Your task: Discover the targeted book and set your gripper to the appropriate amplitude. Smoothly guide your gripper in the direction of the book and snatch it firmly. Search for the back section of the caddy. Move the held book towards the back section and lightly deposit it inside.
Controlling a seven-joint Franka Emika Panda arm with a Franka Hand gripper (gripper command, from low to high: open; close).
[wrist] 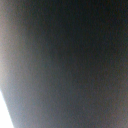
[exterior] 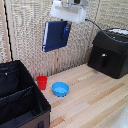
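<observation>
My gripper (exterior: 65, 29), a white block at the top of the exterior view, is shut on the dark navy-blue book (exterior: 54, 36). The book hangs high above the wooden table, tilted slightly. A blue-tipped finger (exterior: 66, 30) presses its right side. The black fabric caddy (exterior: 42, 102) stands at the exterior view's lower left, with a divider panel (exterior: 17, 94) making two compartments. The farther compartment, the back section (exterior: 11, 77), is below and to the left of the book. The wrist view shows only a dark blurred surface (wrist: 70, 60), the book close to the lens.
A red cup (exterior: 42, 82) and a round light-blue bowl (exterior: 60, 89) stand on the wooden table (exterior: 95, 100) right of the caddy. A black boxy machine (exterior: 110, 52) sits at the exterior view's right. A woven wall stands behind.
</observation>
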